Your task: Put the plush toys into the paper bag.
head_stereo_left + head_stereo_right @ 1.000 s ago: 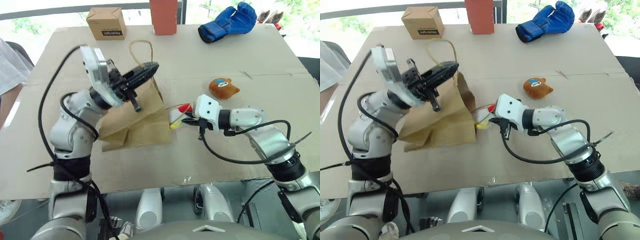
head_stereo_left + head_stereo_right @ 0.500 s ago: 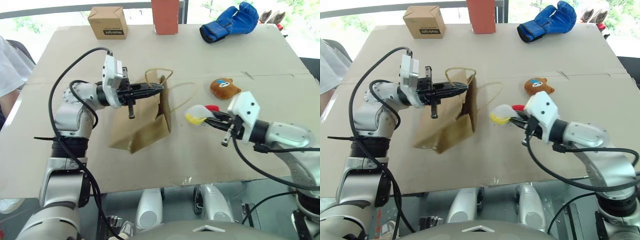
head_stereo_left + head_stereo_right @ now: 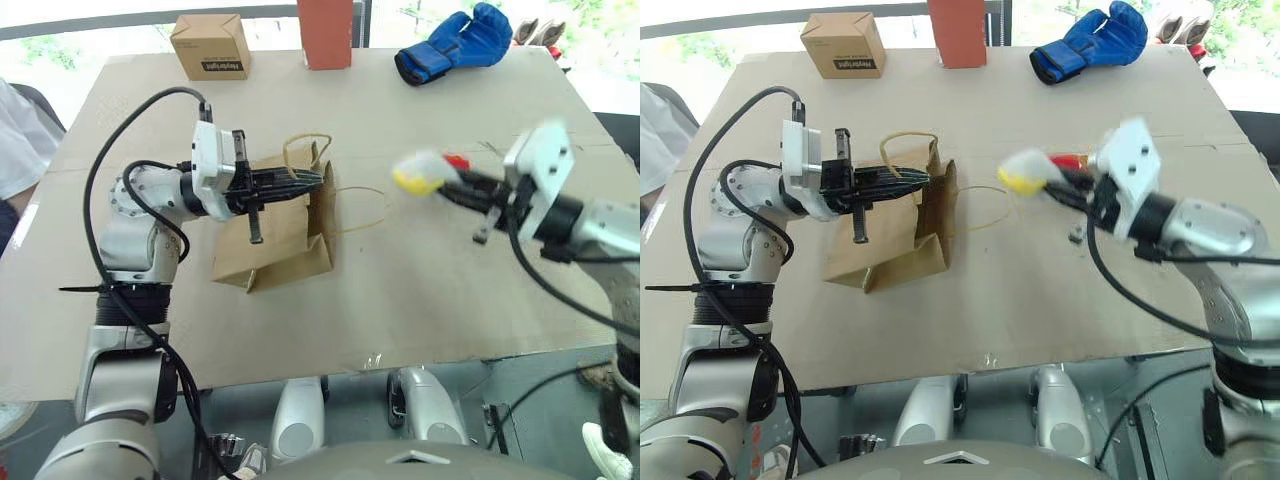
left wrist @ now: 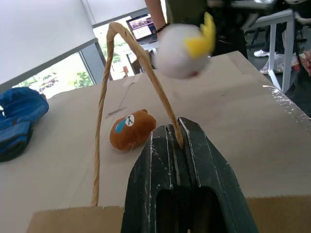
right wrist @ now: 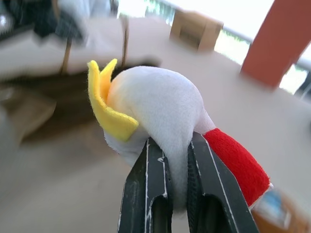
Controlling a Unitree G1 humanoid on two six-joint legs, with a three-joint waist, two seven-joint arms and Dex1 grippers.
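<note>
The bench [image 3: 420, 300] is a wide sheet of tan cardboard with a seam running across it, filling most of the head views. Behind its far edge bright daylight comes through windows with green outside. In the left wrist view a person stands at the far end of the bench near an open laptop, and part of a person in white shows at the left edge of the left eye view.

One paper bag [image 3: 285, 235] lies left of centre, its mouth toward the right with two looped handles. The left claw [image 3: 310, 181] is clamped on the upper handle [image 4: 131, 53], holding it raised; the other handle lies on the bench right of the bag.

There are two plush toys. The white toy [image 3: 425, 172], with a yellow end and a red end, is held in the air right of centre, above the bench and well apart from the bag; the right claw [image 5: 175, 160] is pinched tight on its middle. The brown bear head [image 4: 132, 135] with its blue patch rests on the bench, seen past the handle in the left wrist view.

Along the far edge stand one small cardboard box [image 3: 211, 45] with a black label at upper left, one red-orange upright block [image 3: 326, 32] at top centre, and one blue boxing glove [image 3: 455, 44] at upper right.
</note>
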